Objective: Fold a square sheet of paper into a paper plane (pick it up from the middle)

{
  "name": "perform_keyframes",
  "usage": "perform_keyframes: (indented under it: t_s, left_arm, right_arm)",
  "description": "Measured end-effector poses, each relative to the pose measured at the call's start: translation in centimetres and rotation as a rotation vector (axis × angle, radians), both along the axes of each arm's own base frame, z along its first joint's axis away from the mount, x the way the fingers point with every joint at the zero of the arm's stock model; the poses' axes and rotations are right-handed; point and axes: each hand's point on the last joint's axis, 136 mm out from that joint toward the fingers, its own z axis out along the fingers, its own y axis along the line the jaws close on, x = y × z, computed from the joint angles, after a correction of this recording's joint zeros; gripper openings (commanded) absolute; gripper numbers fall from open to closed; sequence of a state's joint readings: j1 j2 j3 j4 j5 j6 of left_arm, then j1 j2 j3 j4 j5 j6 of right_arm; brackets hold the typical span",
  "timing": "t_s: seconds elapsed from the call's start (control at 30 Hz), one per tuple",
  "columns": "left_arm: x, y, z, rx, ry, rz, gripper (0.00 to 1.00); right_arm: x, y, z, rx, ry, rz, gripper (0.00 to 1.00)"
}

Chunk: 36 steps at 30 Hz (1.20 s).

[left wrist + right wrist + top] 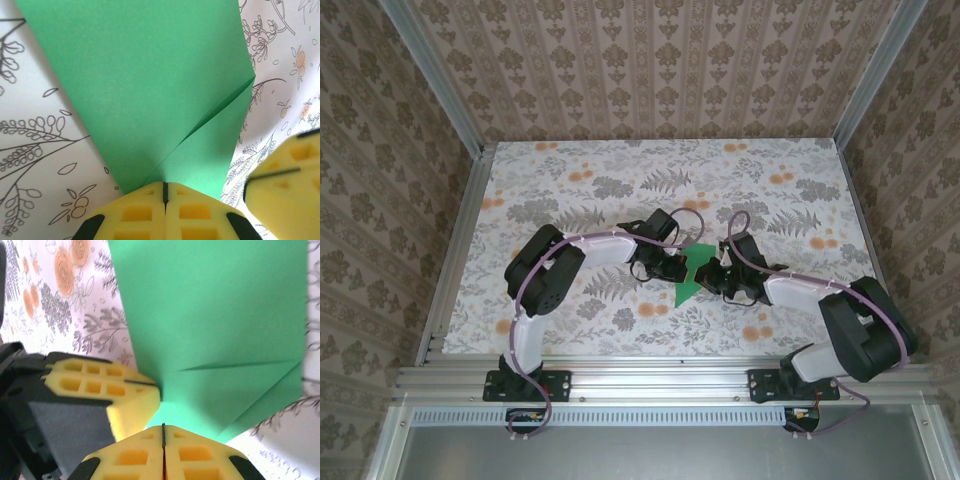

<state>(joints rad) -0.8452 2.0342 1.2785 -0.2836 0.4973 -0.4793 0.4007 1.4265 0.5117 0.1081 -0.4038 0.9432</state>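
The square sheet of paper [692,276] is bright green, lies mid-table and carries diagonal folds. In the left wrist view the paper [150,90] spreads away from my left gripper [165,184], whose jaws are shut where a crease runs into their tips. My left gripper [674,268] meets the sheet from the left, my right gripper [716,279] from the right. In the right wrist view my right gripper [163,426] is shut with its tips at the paper's [215,315] near edge. I cannot tell whether it pinches the paper. The left fingers [130,390] sit close beside it.
The table [570,190] has a floral cover with grey leaves and orange blooms. Aluminium rails [450,250] border it left, right and front, and patterned walls stand behind. The two arms' elbows [535,270] bend outward on either side of the sheet.
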Motion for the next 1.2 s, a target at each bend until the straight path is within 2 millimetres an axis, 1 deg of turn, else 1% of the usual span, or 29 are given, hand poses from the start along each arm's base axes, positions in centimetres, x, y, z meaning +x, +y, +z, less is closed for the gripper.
perform_keyframes:
  t_s: [0.2, 0.37, 0.5, 0.57, 0.67, 0.73, 0.77, 0.87, 1.03, 1.07, 1.1, 1.2]
  left_arm:
    - [0.0, 0.0, 0.0, 0.002, -0.001, 0.001, 0.03]
    - [0.1, 0.1, 0.0, 0.005, 0.0, 0.003, 0.03]
    - [0.0, 0.1, 0.0, 0.004, 0.0, 0.002, 0.03]
    - [0.0, 0.1, 0.0, 0.004, 0.0, 0.002, 0.03]
    - [0.0, 0.1, 0.0, 0.004, 0.001, 0.002, 0.03]
    - [0.0, 0.1, 0.0, 0.003, 0.001, 0.002, 0.03]
    - [0.0, 0.1, 0.0, 0.003, 0.001, 0.001, 0.03]
    - [0.0, 0.1, 0.0, 0.004, 0.004, 0.0, 0.03]
    - [-0.2, 0.3, 0.0, 0.004, 0.002, -0.002, 0.05]
    - [-0.3, 0.4, 0.0, 0.006, 0.003, -0.001, 0.06]
    - [-0.4, 0.6, 0.0, 0.011, 0.004, -0.001, 0.06]
    - [-0.6, 0.9, 0.2, 0.021, 0.01, 0.002, 0.1]
  right_arm:
    - [-0.1, 0.9, -2.5, 0.036, 0.057, 0.024, 0.09]
    - [0.0, 0.9, -2.4, 0.037, 0.048, 0.033, 0.1]
    - [-0.3, 0.1, -2.0, 0.008, 0.053, 0.029, 0.1]
    - [0.2, -0.7, -1.6, -0.003, 0.045, 0.013, 0.11]
    - [1.6, -1.4, -1.3, -0.012, 0.03, -0.004, 0.1]
    - [2.2, -1.6, -1.9, -0.022, 0.036, -0.006, 0.1]
    - [2.2, -1.7, -2.5, -0.028, 0.05, -0.008, 0.1]
    - [2.5, -1.7, -2.5, -0.012, 0.045, -0.007, 0.11]
    - [2.4, -1.9, -1.9, -0.009, 0.044, -0.012, 0.17]
    - [2.3, -2.1, -1.5, -0.012, 0.04, -0.015, 0.2]
    - [2.3, -2.3, -0.9, -0.014, 0.028, -0.019, 0.24]
    - [2.1, -2.8, 0.8, -0.028, -0.009, -0.018, 0.27]
